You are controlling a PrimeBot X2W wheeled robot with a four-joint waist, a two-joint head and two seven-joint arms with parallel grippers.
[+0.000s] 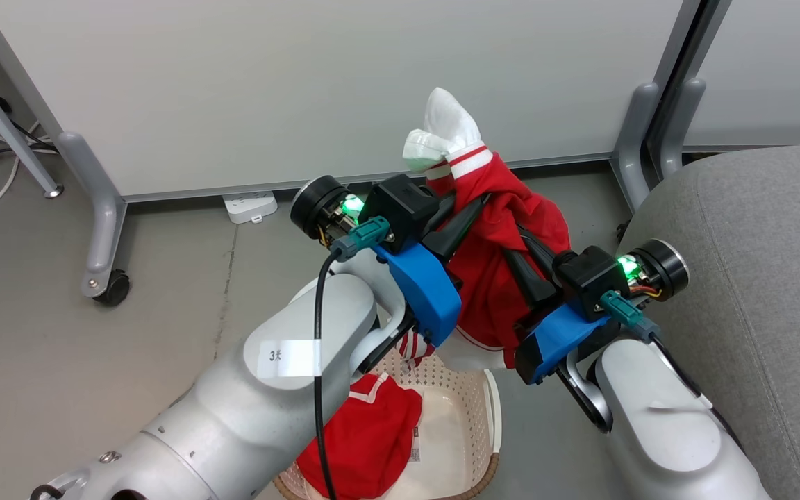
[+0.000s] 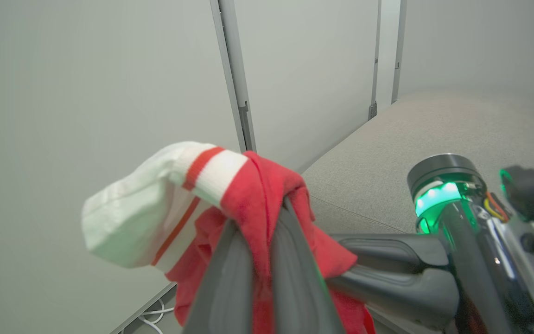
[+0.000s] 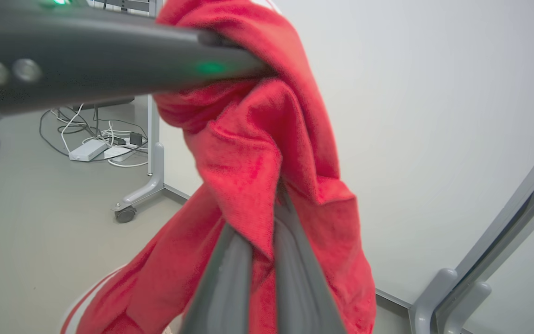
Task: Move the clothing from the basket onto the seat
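The left fingers [image 1: 459,223] and right fingers [image 1: 526,278] both pinch a bright red, white-trimmed soft garment [image 1: 504,208] held above the cream perforated plastic basket [image 1: 492,410], with the grey woven-fabric seat [image 1: 754,243] just rightward, nearer the right arm.

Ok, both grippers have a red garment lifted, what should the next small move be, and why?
Probably open the left gripper, while the right one keeps hold of it. The left gripper and right gripper are both shut on the red garment, which hangs above the basket, and the seat lies just to the right. A second garment lies in the basket.
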